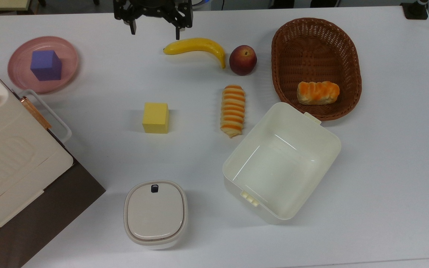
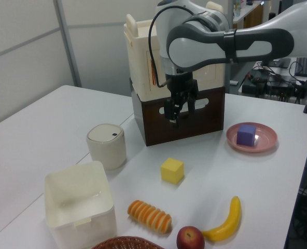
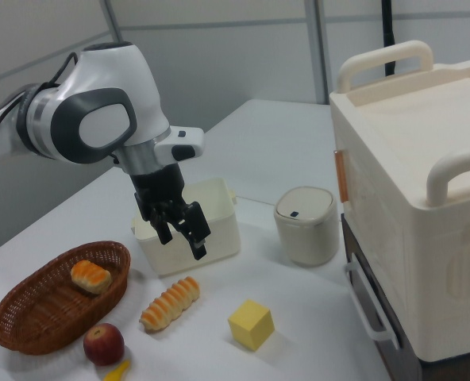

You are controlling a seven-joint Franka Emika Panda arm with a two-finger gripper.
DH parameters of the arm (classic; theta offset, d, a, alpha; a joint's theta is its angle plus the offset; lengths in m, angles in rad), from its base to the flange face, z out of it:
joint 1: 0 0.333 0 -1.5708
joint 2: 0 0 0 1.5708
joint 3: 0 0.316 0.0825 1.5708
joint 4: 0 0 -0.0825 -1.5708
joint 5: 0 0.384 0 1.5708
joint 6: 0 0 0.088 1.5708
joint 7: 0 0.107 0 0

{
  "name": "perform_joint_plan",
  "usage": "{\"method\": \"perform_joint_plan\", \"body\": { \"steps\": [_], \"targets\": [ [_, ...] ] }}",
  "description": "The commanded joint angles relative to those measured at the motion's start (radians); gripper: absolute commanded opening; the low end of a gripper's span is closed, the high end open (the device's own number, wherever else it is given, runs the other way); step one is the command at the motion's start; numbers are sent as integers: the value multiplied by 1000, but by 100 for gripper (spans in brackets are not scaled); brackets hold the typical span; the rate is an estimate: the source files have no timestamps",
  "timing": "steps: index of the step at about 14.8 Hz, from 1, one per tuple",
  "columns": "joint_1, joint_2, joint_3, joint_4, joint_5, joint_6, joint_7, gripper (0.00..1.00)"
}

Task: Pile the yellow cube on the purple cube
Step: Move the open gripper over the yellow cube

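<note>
In the top view, nearest the bottom edge, a lidded round bin (image 1: 155, 213) and an open white box (image 1: 281, 160) stand on the bench (image 1: 385, 186). Farther up, the yellow cube (image 1: 156, 117) sits alone on the bare surface, with a striped bread roll (image 1: 232, 110) to the top view's right. Beyond it, the purple cube (image 1: 46, 65) rests in a pink plate (image 1: 24, 76) at the top view's left, well apart from the yellow one. A banana (image 1: 196, 47) and an apple (image 1: 242, 60) lie farther back. At the far edge the tool (image 1: 155, 32) hangs above the bench, fingers spread wide, holding nothing.
</note>
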Motion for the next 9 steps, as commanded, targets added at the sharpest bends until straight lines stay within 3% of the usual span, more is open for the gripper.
{"method": "perform_joint_plan", "body": {
  "steps": [1, 9],
  "targets": [
    [0, -1, -6, 13, 5, -7, 14, 100],
    [0, 50, -6, 14, 14, 31, 5, 100]
  ]
}}
